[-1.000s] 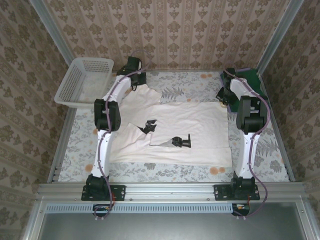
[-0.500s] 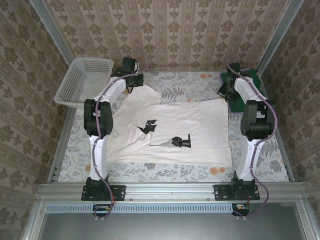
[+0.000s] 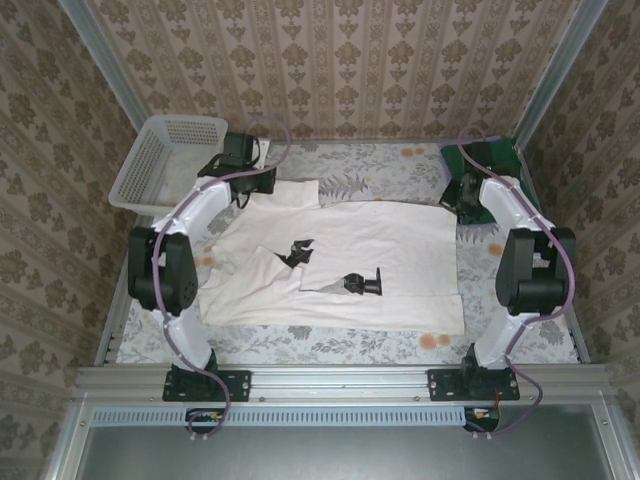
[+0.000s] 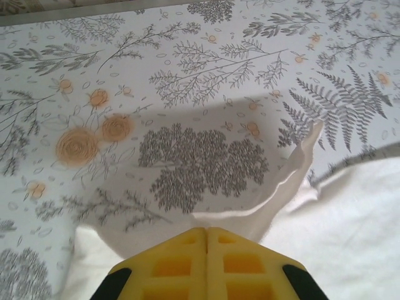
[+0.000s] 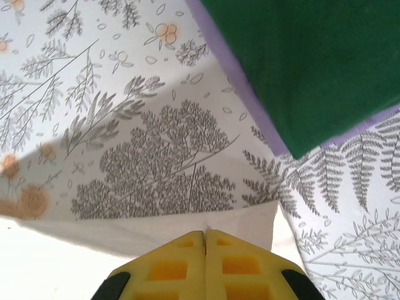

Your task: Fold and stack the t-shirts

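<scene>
step: first fold, I reckon | cream t-shirt (image 3: pixel 380 240) spread flat on desk (image 3: pixel 370 165) | left tool (image 4: pixel 206 232) pinches its far-left corner, right tool (image 5: pixel 205 234) its far-right corner | green t-shirt (image 5: pixel 312 62) just past that corner | next imo: lift both corners evenly, bring toward near hem

The green shirt (image 3: pixel 503 156) lay partly hidden behind the right arm (image 3: pixel 505 205) in the top view, and was cut by the top and right edges at the right wrist; the black print (image 3: pixel 362 283) on the cream shirt (image 3: pixel 380 240) was too small to read; both the left gripper (image 4: pixel 207 232) and right gripper (image 5: pixel 205 234) ran off the bottom edges, the cloth inside their closed grip unseen.
</scene>
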